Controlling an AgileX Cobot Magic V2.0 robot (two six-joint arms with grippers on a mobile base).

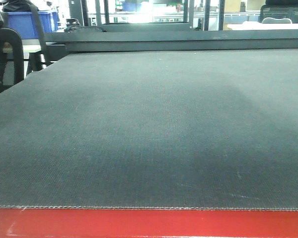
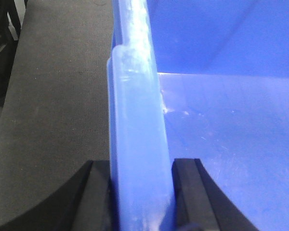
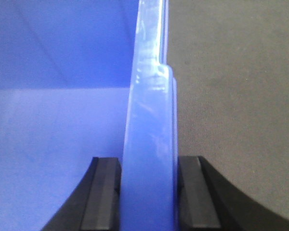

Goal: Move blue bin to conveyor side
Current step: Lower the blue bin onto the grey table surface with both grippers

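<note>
My two pincers, left pincer and right pincer, each pinch a rim of one blue bin. One dark conveyor lies beside it.

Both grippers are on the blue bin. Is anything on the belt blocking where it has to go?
Nothing visible does. The left gripper and right gripper pinch the blue bin directly by its rim. The conveyor looks bare in the front view and beside the bin in both wrist views. Beneath the bin is hidden.
</note>
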